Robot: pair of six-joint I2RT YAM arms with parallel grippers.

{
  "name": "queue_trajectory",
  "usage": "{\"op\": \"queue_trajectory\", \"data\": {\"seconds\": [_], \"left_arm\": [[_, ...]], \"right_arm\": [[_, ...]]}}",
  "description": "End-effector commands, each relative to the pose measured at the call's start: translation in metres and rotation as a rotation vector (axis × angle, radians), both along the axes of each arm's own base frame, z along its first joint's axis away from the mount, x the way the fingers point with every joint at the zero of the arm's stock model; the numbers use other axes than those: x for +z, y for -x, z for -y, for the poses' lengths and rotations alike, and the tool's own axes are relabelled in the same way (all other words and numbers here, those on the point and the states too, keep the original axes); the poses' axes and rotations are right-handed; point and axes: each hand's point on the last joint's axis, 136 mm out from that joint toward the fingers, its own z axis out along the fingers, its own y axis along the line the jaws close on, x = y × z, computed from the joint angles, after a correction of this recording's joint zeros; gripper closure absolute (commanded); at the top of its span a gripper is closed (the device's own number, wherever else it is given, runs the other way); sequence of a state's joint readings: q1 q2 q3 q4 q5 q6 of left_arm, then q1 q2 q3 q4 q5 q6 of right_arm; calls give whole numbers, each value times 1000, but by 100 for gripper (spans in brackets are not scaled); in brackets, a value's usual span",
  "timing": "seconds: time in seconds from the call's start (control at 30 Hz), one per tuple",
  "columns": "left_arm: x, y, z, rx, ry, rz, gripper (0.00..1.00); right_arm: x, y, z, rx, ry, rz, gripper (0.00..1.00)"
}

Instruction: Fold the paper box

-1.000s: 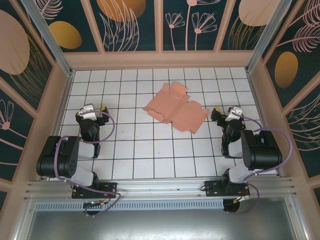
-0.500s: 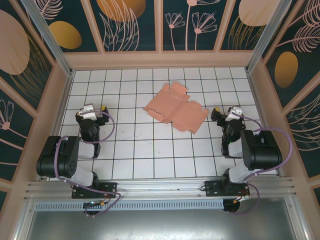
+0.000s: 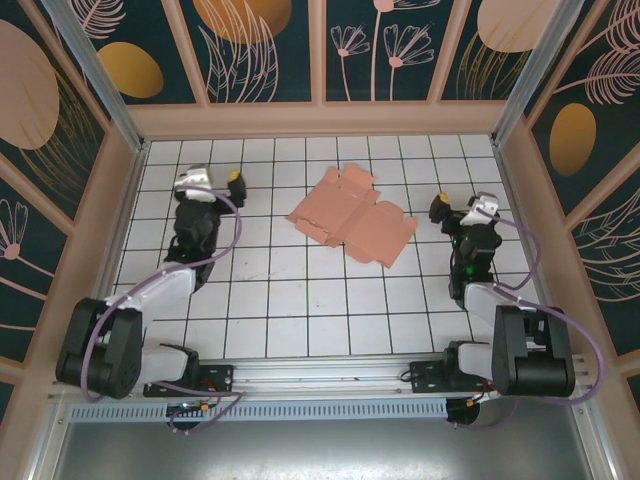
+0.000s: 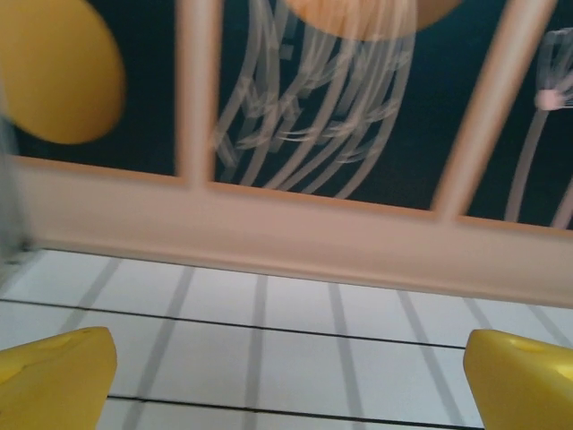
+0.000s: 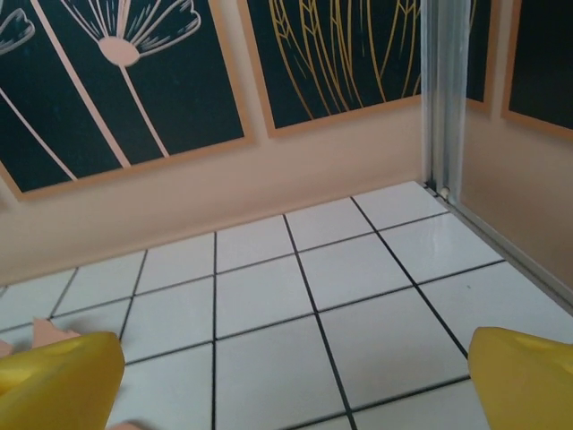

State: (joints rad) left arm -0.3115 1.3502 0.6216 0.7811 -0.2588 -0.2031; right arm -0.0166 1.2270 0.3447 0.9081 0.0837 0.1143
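Arms now reached forward, paper box (image 3: pixel 352 222) between left hand (image 3: pixel 212 186), right hand (image 3: pixel 463 207)

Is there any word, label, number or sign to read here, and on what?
None can be read.
The paper box is plain pink card without print.
The wall panels carry flower and leaf drawings, no lettering.
The tiled table bears grid lines alone.

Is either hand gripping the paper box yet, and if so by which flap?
Nothing is held. The left hand and the right hand are both open, each apart from the paper box, which lies flat on the table between them.
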Motion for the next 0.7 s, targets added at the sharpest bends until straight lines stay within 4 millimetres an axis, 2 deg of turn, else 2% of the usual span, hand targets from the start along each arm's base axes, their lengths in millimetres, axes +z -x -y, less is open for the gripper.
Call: {"op": "queue_trajectory", "data": {"seconds": [0.0,0.13,0.2,0.3,0.37,0.47,0.67], "left_arm": [[-28,-17,59,-117,90,-136,1],[-35,-43,129,-209,182,-203,1],[-52,-53,167,-275,226,-263,1],[-72,-59,218,-366,275,-333,1],[-84,-62,240,-399,306,-386,1],[-113,-69,258,-410,345,-482,1],[-161,-69,260,-383,294,-609,8]], "right_arm": [[-10,-4,-12,47,-103,-112,1],[-2,-5,-22,95,-116,-111,1],[0,-5,-22,96,-118,-123,1],[0,-4,-26,115,-113,-143,1],[-3,-4,-28,129,-112,-168,1],[-11,-6,-32,148,-126,-216,1],[-28,-12,-41,187,-168,-292,2]]}}
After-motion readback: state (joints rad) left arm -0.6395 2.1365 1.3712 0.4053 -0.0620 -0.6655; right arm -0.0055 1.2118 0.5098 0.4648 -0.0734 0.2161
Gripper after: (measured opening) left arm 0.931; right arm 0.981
